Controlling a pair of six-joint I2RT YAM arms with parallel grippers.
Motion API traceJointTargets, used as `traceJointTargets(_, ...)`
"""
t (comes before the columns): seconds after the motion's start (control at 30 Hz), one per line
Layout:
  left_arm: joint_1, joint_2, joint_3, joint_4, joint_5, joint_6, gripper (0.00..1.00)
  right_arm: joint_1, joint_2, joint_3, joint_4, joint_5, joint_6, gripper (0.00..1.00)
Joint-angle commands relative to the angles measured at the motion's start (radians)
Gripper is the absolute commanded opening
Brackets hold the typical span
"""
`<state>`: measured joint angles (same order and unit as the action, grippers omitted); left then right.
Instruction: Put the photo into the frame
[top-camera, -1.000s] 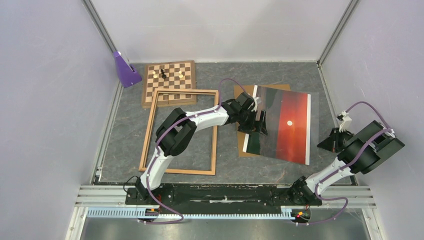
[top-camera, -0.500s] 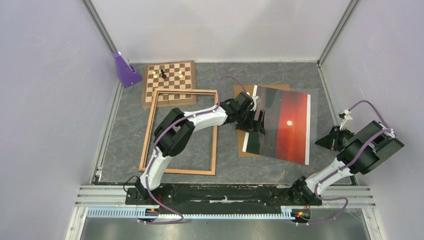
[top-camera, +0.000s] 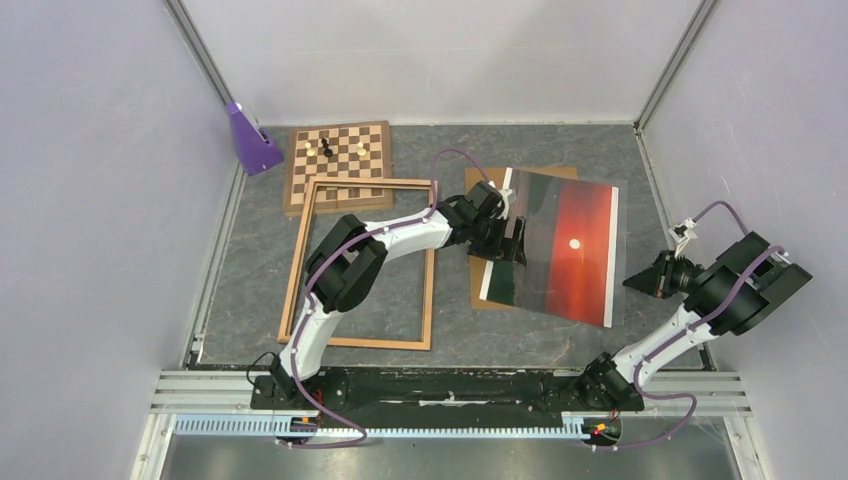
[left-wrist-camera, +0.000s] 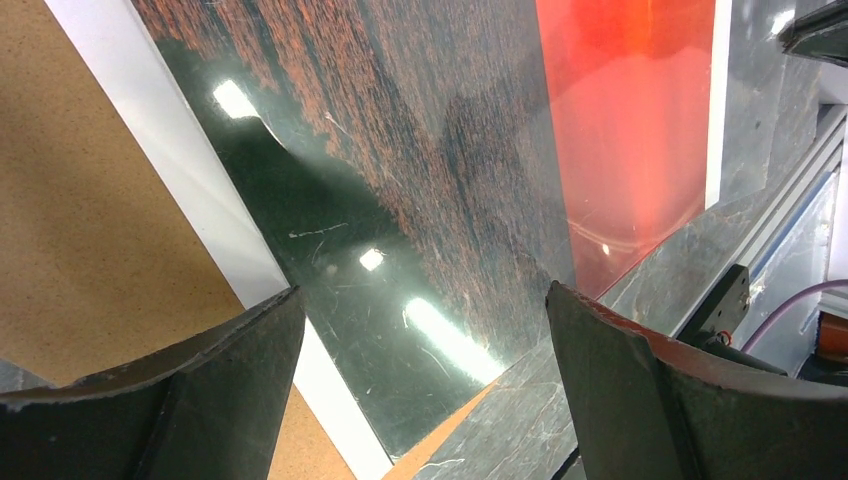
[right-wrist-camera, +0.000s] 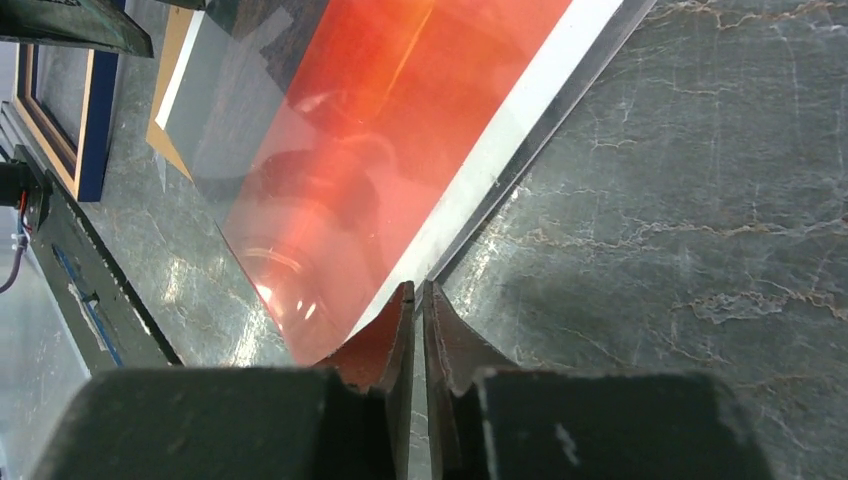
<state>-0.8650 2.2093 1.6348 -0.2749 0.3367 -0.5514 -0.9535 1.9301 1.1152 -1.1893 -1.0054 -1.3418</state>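
The sunset photo (top-camera: 565, 250) lies face up right of centre, under a glossy clear sheet, its left part over a brown backing board (top-camera: 478, 185). The frame (top-camera: 297, 262) lies flat to the left, wood side up. My left gripper (top-camera: 505, 245) hovers open over the photo's dark left part (left-wrist-camera: 400, 200); its fingers (left-wrist-camera: 200, 400) straddle the white strip, and the board (left-wrist-camera: 90, 250) shows beside it. My right gripper (top-camera: 642, 280) is shut, with its tips (right-wrist-camera: 418, 298) at the photo's right edge (right-wrist-camera: 400, 120) near the front corner. I cannot tell whether anything is pinched.
A chessboard (top-camera: 338, 160) with a few pieces lies behind the frame. A purple wedge (top-camera: 250, 140) stands in the back left corner. The frame's blue side (right-wrist-camera: 95, 130) shows in the right wrist view. Walls close three sides; a metal rail (top-camera: 450, 385) runs along the front.
My right gripper has moved left up to the photo's right edge. The photo and its clear sheet have slid slightly left. My left gripper shifted a little left, still open.
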Motion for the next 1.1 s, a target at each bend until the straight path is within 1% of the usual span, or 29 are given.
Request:
traceJointTargets(0.0,-0.009,0.047,-0.038,-0.023,-0.028,0.045,0.98,0.021,0.087,0.015,-0.053,-0.084,-0.014,0.10)
traceJointTargets(0.13,-0.008,0.050,-0.049,-0.010,-0.021,0.033,0.98,0.021,0.142,0.027,0.017,-0.076,0.039,0.13)
traceJointTargets(0.23,-0.011,0.050,-0.052,-0.006,-0.018,0.030,0.98,0.021,0.169,0.032,0.059,-0.069,0.068,0.19)
traceJointTargets(0.43,-0.010,0.052,-0.052,-0.004,-0.017,0.030,0.98,0.021,0.186,0.041,0.113,-0.042,0.118,0.32)
traceJointTargets(0.57,-0.011,0.055,-0.051,-0.004,-0.018,0.028,0.98,0.021,0.161,0.018,0.207,-0.002,0.194,0.42)
traceJointTargets(0.63,-0.011,0.055,-0.053,-0.004,-0.017,0.029,0.98,0.021,0.151,0.003,0.252,0.018,0.229,0.43)
traceJointTargets(0.73,-0.011,0.051,-0.057,-0.001,-0.021,0.035,0.98,0.021,0.140,-0.007,0.272,0.037,0.243,0.44)
traceJointTargets(1.07,-0.009,0.026,-0.078,0.027,-0.024,0.088,0.98,0.018,0.046,-0.080,0.380,0.093,0.318,0.44)
